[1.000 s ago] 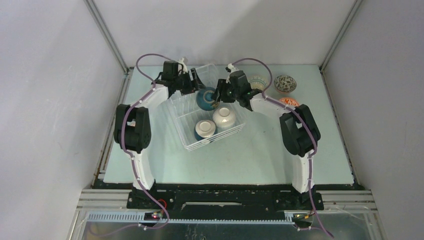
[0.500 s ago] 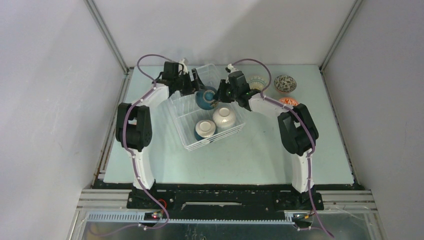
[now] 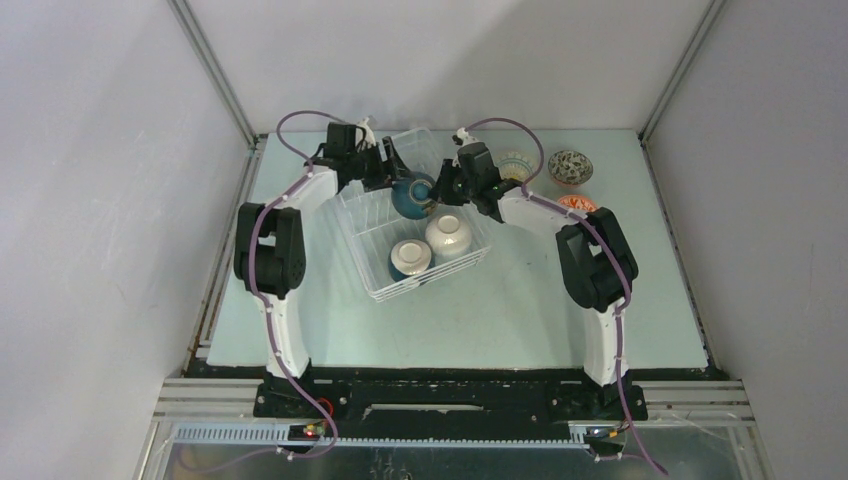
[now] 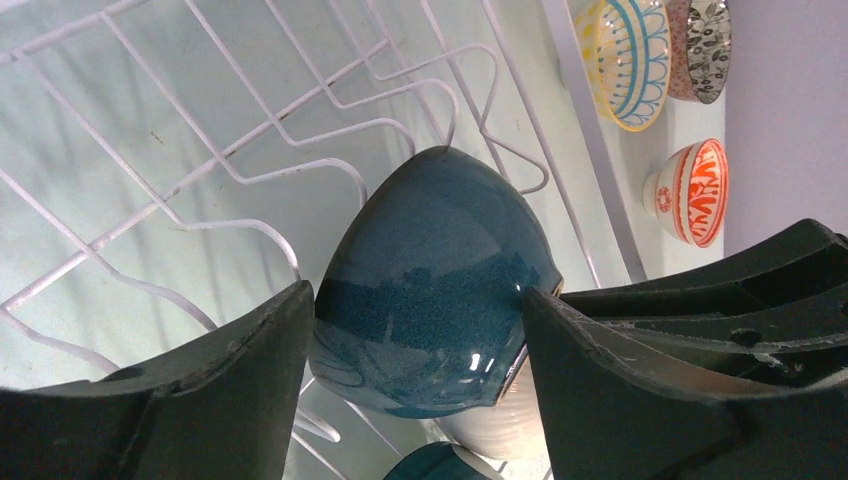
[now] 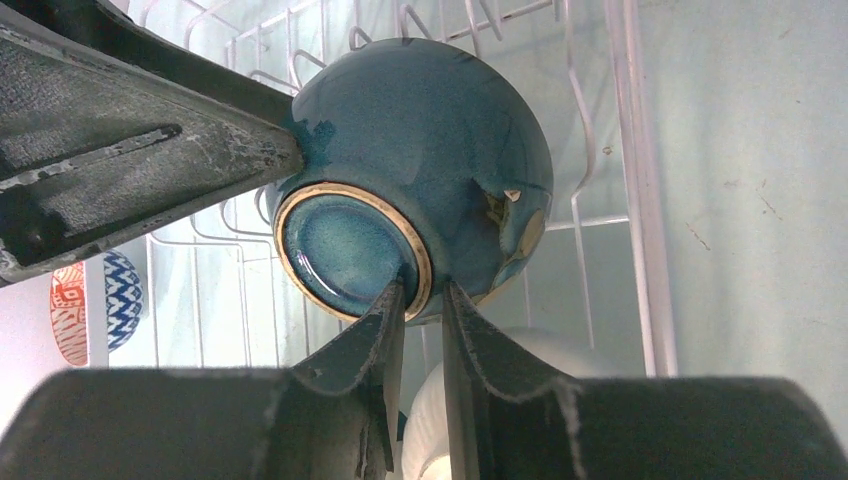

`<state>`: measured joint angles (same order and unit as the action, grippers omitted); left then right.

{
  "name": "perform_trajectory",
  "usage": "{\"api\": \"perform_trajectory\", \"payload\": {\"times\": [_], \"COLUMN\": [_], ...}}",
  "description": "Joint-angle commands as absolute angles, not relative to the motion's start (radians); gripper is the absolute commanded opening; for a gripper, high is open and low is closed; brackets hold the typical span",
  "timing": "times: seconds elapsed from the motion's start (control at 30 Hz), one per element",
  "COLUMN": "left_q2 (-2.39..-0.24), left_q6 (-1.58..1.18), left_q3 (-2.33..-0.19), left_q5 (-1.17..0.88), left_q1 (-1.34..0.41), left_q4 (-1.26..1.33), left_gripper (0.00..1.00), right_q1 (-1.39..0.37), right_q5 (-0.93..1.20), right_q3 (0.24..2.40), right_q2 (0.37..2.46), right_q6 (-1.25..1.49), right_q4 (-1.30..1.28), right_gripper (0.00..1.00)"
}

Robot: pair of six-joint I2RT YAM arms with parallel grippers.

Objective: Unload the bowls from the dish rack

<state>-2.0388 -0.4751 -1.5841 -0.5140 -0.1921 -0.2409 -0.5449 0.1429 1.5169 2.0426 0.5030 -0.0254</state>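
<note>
**Dark teal bowl (image 3: 412, 196) gripped from both sides at the far end of the dish rack (image 3: 362, 222)**

My left claw (image 4: 418, 295) is spread wide, its fingers pressed against opposite sides of the dark teal bowl, grasping it. Nearer in the rack sit two upturned bowls (image 3: 449, 235). My right claw (image 5: 422, 290) is clenched on the dark teal bowl's foot ring, one finger inside it and one outside. Three more bowls (image 3: 570, 167) stand on the table (image 3: 520, 300), far right.
</note>
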Motion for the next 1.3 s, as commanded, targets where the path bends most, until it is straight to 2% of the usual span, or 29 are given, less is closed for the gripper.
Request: {"api": "perform_trajectory", "payload": {"times": [0.0,0.23,0.5,0.73,0.97,1.27], "left_q2": [-2.038,-1.998,-1.981,-1.948,-1.952,-1.928], "left_q6": [-0.516,-0.583,-0.589,-0.555,-0.608,-0.726], "left_q3": [-1.588,-1.51,-1.475,-1.478,-1.483,-1.433], "left_q5": [-0.612,-0.684,-0.691,-0.625,-0.715,-0.803], "left_q1": [-0.195,-0.197,-0.209,-0.207,-0.209,-0.222], "left_q4": [-0.198,-0.089,-0.071,-0.111,-0.099,0.051], "left_gripper": [0.75,0.65,0.65,0.73,0.68,0.62], "right_q1": [-0.548,-0.535,-0.523,-0.522,-0.512,-0.5], "right_q5": [0.103,0.101,0.105,0.105,0.099,0.089], "right_q3": [1.489,1.443,1.43,1.433,1.434,1.423], "right_q2": [2.022,1.988,1.967,1.978,1.984,1.962], "right_q6": [0.492,0.494,0.492,0.483,0.477,0.467], "right_q4": [-0.044,-0.01,-0.009,-0.014,-0.034,-0.042], "right_gripper": [0.27,0.27,0.28,0.29,0.29,0.28]}}
